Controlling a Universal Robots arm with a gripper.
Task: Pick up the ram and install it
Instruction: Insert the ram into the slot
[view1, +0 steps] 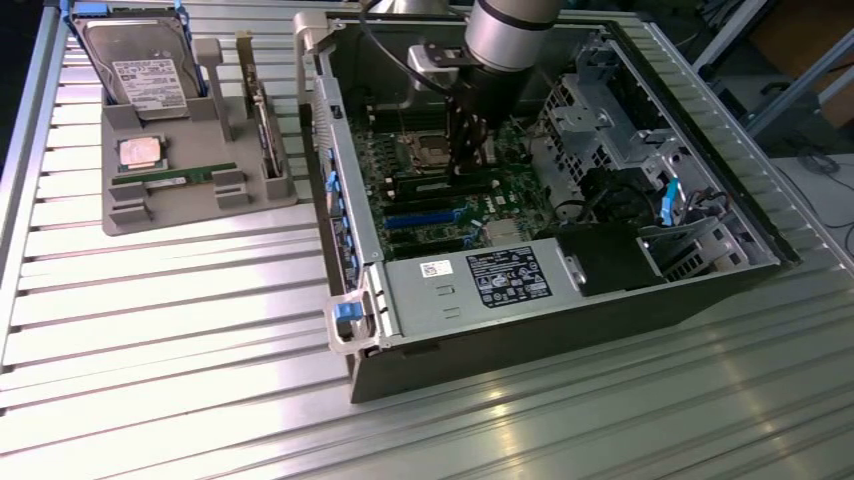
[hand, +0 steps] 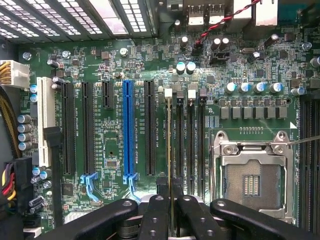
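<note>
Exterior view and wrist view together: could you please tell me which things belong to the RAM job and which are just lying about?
Job in hand: ram, edge-on in the gripper; memory slots; motherboard.

Lying about: hard drive, CPU and second stick, all on the tray.

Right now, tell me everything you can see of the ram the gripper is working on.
The ram shows edge-on in the wrist view as a thin greenish-gold strip standing upright in a memory slot of the motherboard, next to the empty CPU socket. It runs the slot's length, from the white latch at the far end to the gripper, whose dark fingers close on its near end. The neighbouring slots look empty. In the exterior view the arm reaches down inside the computer case at that spot.
</note>
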